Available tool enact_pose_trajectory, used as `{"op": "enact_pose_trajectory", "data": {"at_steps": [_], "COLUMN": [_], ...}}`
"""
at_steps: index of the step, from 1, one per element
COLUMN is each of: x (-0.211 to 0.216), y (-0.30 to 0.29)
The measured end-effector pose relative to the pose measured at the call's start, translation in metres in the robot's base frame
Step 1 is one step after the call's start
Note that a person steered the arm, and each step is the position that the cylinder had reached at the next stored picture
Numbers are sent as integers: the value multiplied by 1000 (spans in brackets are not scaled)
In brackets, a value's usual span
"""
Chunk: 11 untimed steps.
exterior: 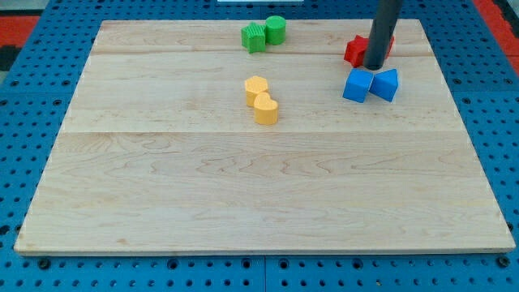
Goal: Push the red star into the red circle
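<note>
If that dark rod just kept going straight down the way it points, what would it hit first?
Probably the wooden board itself: my tip points down at it, beside the red blocks and just above the two blue blocks in the view. Whether it already touches the red ones is unclear.

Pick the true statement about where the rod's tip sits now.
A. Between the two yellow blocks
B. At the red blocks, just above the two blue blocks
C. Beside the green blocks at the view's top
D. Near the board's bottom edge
B: my tip stands against the red blocks, just above the blue blocks, far from the yellow blocks and green blocks.
</note>
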State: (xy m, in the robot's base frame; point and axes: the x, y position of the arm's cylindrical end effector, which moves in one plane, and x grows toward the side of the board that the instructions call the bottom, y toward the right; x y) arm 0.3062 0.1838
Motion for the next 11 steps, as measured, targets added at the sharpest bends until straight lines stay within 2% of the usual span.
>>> {"op": "enact_pose_trajectory", "data": {"at_steps": [2, 3, 4, 5, 7, 9, 10, 11], "x": [-13, -43, -56, -26, 2, 2, -5, -16], "y": [22, 22, 22, 22, -27, -88, -91, -62]}}
